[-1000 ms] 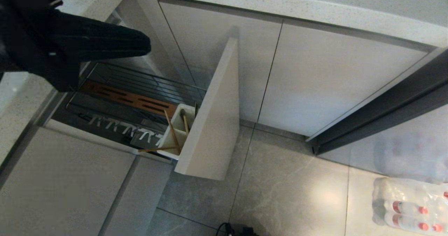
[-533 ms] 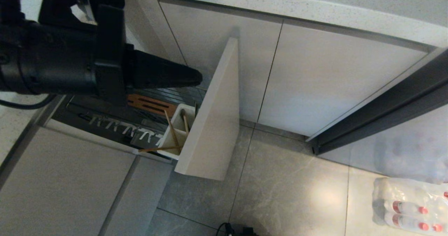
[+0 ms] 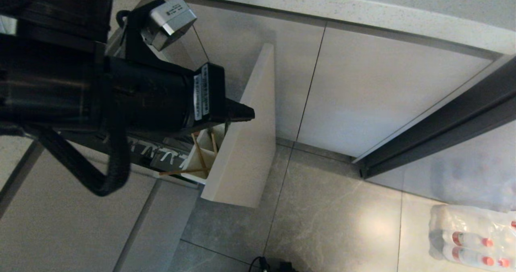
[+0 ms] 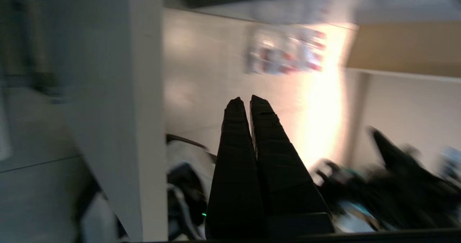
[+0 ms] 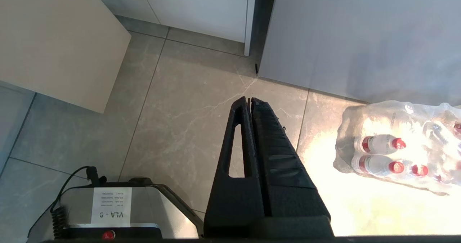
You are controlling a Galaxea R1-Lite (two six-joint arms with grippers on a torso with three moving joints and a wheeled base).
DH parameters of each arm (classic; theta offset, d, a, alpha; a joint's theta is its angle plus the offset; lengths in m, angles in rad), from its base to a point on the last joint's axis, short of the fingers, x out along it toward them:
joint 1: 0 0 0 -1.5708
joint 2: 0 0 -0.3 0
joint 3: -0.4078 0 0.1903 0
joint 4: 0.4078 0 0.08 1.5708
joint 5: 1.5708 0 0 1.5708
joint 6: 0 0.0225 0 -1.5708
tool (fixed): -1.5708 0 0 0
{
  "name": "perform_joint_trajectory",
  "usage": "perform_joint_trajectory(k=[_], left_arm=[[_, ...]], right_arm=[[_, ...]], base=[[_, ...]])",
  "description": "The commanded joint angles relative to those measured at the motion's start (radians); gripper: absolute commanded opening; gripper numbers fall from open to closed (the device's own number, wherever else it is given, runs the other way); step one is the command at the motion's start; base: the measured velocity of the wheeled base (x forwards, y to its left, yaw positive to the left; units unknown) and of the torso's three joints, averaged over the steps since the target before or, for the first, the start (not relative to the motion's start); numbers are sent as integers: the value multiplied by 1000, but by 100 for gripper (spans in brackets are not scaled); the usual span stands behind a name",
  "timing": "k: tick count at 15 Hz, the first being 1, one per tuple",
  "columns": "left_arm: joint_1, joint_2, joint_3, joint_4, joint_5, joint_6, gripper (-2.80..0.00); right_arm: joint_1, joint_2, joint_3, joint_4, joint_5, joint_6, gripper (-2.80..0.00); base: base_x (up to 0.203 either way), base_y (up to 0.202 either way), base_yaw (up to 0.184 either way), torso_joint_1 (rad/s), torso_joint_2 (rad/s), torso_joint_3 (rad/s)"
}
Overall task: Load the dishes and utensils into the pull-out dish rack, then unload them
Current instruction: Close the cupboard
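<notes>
Wooden chopsticks (image 3: 198, 148) lean crossed in the caddy (image 3: 201, 159) — left hand (image 3: 246, 114) pinched shut, empty.

Grey marbled floor tiles (image 3: 322, 223) with thin grout lines. Pale flat cabinet doors (image 3: 383, 86) under a speckled light countertop (image 3: 342, 2). Dark angled panel (image 3: 443, 123) beside them. Wrapped bottle pack (image 3: 471, 239) on the floor, in bright glare.

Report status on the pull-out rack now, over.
Left end effector shut, empty, at rack's front panel. Right end effector shut, parked over floor. Chopsticks in white caddy. Nothing blocking.
</notes>
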Motion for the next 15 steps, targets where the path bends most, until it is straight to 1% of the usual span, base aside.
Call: perform_joint_trajectory(k=[1,4,5,8,11,12,15], left_arm=[[-31,33,-3,-6,70,-4,-280],[-54,47,6,-12,81,-3,-280],[-64,57,9,-12,107,-3,-280],[-120,88,20,-12,238,3,-280],[-128,106,27,-12,299,8,-280],[-128,112,31,-13,313,23,-280],[-135,130,44,-21,388,37,-280]], right_arm=[[0,0,0,0,0,0,-280],[0,2,0,0,0,0,-280],[0,2,0,0,0,0,-280],[0,2,0,0,0,0,-280],[0,1,0,0,0,1,-280],[0,2,0,0,0,0,-280],[0,2,0,0,0,0,-280]], base=[[0,0,0,0,0,0],[0,0,0,0,0,0],[0,0,0,0,0,0],[0,0,0,0,0,0],[0,0,0,0,0,0],[0,0,0,0,0,0],[0,0,0,0,0,0]])
